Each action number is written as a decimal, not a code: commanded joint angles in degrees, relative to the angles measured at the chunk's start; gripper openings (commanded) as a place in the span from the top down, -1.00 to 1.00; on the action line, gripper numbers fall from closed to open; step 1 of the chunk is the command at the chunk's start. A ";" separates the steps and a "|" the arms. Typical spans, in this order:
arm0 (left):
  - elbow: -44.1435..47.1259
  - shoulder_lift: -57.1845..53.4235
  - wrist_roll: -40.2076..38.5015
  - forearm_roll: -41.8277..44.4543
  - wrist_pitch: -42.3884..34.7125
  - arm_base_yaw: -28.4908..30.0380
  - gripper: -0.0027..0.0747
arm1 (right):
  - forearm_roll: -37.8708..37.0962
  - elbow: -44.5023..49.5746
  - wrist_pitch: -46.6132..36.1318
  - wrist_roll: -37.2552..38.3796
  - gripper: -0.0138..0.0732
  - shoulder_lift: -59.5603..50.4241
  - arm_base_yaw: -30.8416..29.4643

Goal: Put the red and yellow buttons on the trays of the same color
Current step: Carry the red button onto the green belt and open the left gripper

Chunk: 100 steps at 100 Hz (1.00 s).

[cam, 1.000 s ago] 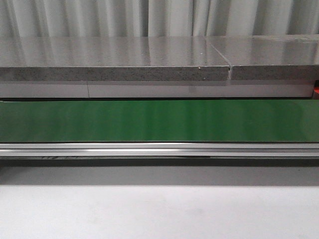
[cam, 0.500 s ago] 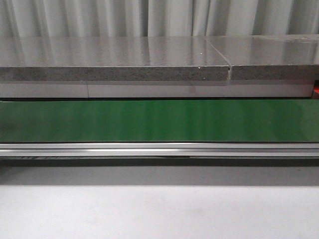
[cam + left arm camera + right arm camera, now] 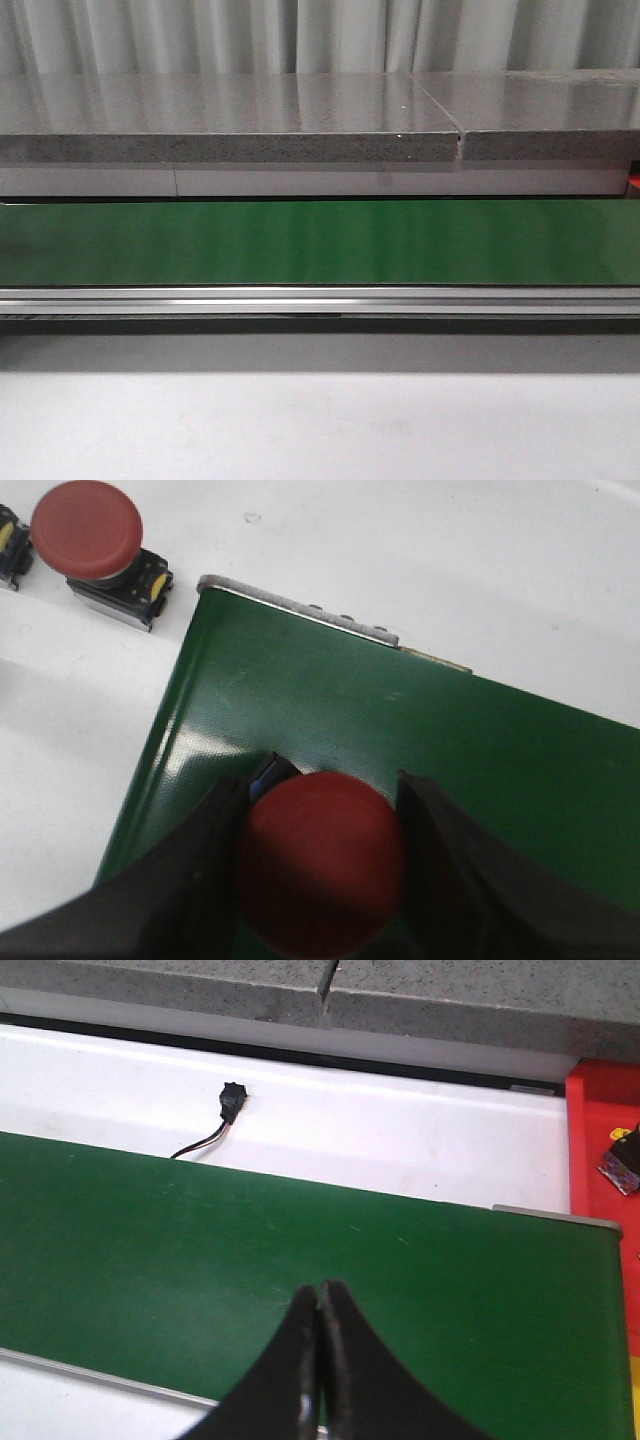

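Observation:
In the left wrist view my left gripper (image 3: pixel 320 865) is shut on a red button (image 3: pixel 322 860), its dark fingers (image 3: pixel 195 880) on both sides of the round cap, over the corner of the green belt (image 3: pixel 420 730). A second red button (image 3: pixel 88 532) stands on the white surface beyond the belt's end. In the right wrist view my right gripper (image 3: pixel 319 1305) is shut and empty above the green belt (image 3: pixel 200 1250). A red tray (image 3: pixel 603 1150) shows at the edge, with a small part (image 3: pixel 622 1160) lying on it. The edge of a yellow tray is in view. Neither gripper shows in the front view.
The front view shows the green belt (image 3: pixel 320 242), its metal rail (image 3: pixel 320 300), a grey stone ledge (image 3: pixel 230 120) behind and a white table (image 3: pixel 320 420) in front. Another button's edge (image 3: pixel 8 545) shows beside the second red one. A black cable (image 3: pixel 215 1130) lies on the white surface.

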 commanded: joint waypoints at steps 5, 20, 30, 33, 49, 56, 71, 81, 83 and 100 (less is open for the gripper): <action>-1.48 -1.76 0.85 -0.71 -2.54 -0.27 0.02 | 0.95 -1.49 -2.70 -0.48 0.84 -0.92 0.08; -1.48 -1.76 1.81 -0.96 -1.80 -0.27 -0.73 | 0.95 -1.49 -2.70 -0.48 0.84 -0.92 0.08; -1.48 -1.76 2.34 -0.96 -1.27 -0.27 -0.82 | 0.95 -1.49 -2.70 -0.48 0.84 -0.92 0.08; -1.48 -1.76 2.93 -1.21 -1.27 -0.27 -0.81 | 0.95 -1.49 -2.70 -0.48 0.84 -0.92 0.08; -2.28 -1.76 4.16 -1.99 -1.01 -0.27 -0.81 | 0.95 -1.49 -2.70 -0.48 0.84 -0.92 0.08; -3.41 -1.76 4.26 -1.99 -0.89 -0.27 -0.81 | 0.95 -1.49 -2.70 -0.48 0.84 -0.92 0.08; -7.19 -1.76 4.47 -1.99 -0.34 -0.27 -0.81 | 0.95 -1.49 -2.70 -0.48 0.84 -0.92 0.08; -9.78 -1.76 4.47 -1.76 0.55 -0.15 -0.81 | 0.95 -1.49 -2.70 -0.48 0.84 -0.92 0.08; -10.22 -1.76 4.47 -1.76 0.55 -0.02 -0.81 | 0.95 -1.49 -2.70 -0.48 0.84 -0.92 0.08; -11.26 -1.76 4.47 -1.64 0.68 2.70 -0.81 | 0.95 -1.49 -2.70 -0.48 0.84 -0.92 0.08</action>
